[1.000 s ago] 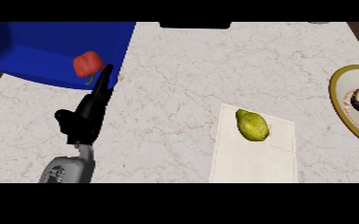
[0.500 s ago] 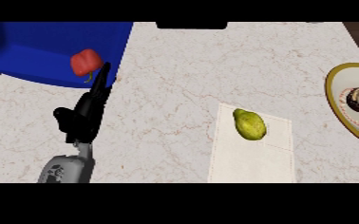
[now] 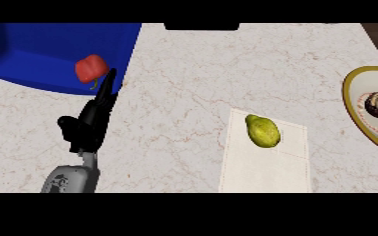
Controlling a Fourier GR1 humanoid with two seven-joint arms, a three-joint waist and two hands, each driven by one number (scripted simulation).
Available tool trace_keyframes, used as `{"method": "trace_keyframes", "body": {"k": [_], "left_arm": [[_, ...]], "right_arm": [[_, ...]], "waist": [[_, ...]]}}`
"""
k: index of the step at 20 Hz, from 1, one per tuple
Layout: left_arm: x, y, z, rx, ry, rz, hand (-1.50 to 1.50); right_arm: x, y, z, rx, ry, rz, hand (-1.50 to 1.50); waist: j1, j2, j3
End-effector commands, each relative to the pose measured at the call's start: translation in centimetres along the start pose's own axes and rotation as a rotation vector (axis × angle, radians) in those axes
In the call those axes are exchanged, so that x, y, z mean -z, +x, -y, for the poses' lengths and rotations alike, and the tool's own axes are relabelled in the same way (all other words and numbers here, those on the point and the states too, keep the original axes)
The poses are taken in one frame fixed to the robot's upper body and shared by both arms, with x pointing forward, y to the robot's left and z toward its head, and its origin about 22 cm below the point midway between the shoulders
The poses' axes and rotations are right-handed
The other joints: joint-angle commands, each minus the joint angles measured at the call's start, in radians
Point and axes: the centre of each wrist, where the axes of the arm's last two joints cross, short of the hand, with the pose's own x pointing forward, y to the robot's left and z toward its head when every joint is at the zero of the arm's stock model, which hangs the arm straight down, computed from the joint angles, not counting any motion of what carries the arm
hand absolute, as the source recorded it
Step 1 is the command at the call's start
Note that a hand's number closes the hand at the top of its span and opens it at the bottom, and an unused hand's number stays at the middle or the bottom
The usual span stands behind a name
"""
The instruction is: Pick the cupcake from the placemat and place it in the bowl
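Note:
On a white placemat [image 3: 266, 167] at lower centre lies a yellow-green fruit [image 3: 262, 131]; I see no cupcake on the mat. At the right edge, a yellow-rimmed bowl [image 3: 351, 105] is cut off by the frame and holds a dark and pale thing [image 3: 371, 105] that is only partly visible. My left hand [image 3: 92, 120] rises from the lower left with straight fingers, holding nothing, far left of the mat. Its fingertips [image 3: 111, 75] reach the rim of a blue container [image 3: 52, 55]. My right hand is out of sight.
A red pepper [image 3: 90, 69] lies in the blue container at the top left, just beside my left fingertips. A dark object [image 3: 201, 26] sits at the counter's far edge. Marble counter [image 3: 192, 75] stretches between my left hand and the placemat.
The whole scene has slid very slightly to the left. My left hand keeps the same pose and place.

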Motion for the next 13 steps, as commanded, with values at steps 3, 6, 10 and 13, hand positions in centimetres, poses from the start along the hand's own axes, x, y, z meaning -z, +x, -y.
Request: {"method": "trace_keyframes", "body": {"k": [3, 6, 10, 13], "left_arm": [[0.1, 0.4, 0.1, -0.009, -0.003, 0.022, 0.00], [0.0, 0.9, 1.0, -0.005, 0.004, 0.005, 0.00], [-0.1, 0.1, 0.2, -0.018, 0.001, 0.006, 0.00], [0.5, 1.1, 0.3, -0.016, 0.007, 0.005, 0.00]], "right_arm": [[-3.5, -0.2, 3.5, 0.094, 0.071, 0.023, -1.50], [-4.0, -1.9, 2.1, 0.131, 0.101, 0.023, -1.50], [-4.8, -1.9, 2.7, 0.127, 0.123, 0.047, -1.50], [-5.3, -2.0, 3.0, 0.131, 0.135, 0.043, -1.50]], "waist": [[-0.001, 0.001, 0.002], [-0.002, 0.000, 0.002], [-0.005, 0.000, 0.002], [-0.009, -0.002, 0.002]]}}
